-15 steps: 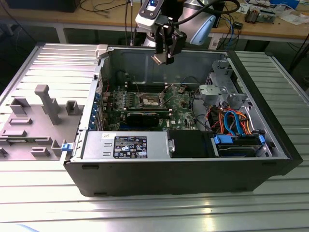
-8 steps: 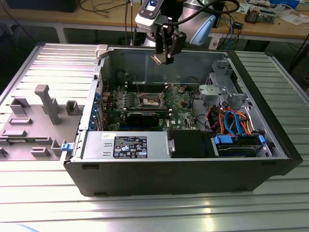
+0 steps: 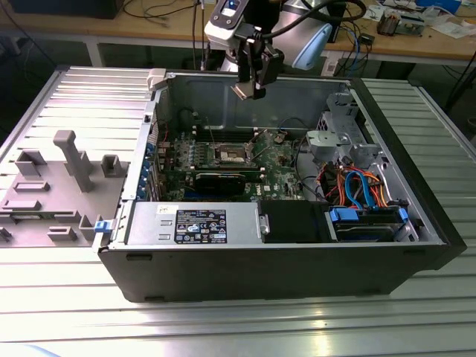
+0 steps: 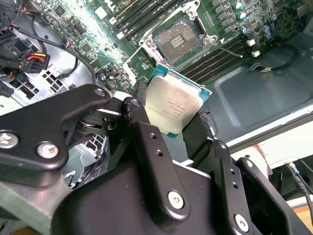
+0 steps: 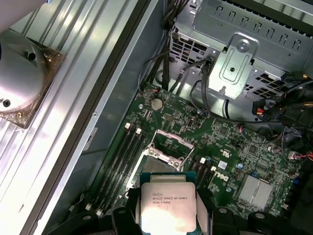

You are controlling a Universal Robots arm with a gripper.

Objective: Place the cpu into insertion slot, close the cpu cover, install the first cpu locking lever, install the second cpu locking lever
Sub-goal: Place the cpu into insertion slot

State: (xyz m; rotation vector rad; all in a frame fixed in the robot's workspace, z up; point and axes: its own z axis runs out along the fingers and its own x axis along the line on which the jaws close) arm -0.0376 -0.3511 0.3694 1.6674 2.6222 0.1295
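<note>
My gripper [image 3: 248, 88] hangs above the open computer case, shut on the cpu [image 3: 244, 91], a small square chip with a silver-grey top. In both wrist views the cpu [image 4: 173, 105] [image 5: 167, 200] sits clamped by its edges between the black fingers [image 4: 139, 98]. Below it on the green motherboard [image 5: 230, 142] lies the bare insertion slot [image 4: 178, 38] [image 5: 161, 154] [image 3: 232, 155], well apart from the chip. The cpu cover [image 5: 169, 139] stands swung open at the slot's edge. A thin wire locking lever [image 4: 229, 49] juts out beside the slot.
The case walls [image 3: 223, 93] ring the board. A silver drive cage [image 3: 338, 137] and coloured cables [image 3: 357, 186] fill the exterior view's right. A power supply [image 3: 193, 223] lies along the near wall, and a black card [image 3: 223, 178] lies near the slot. A grey fixture tray [image 3: 59, 186] sits outside.
</note>
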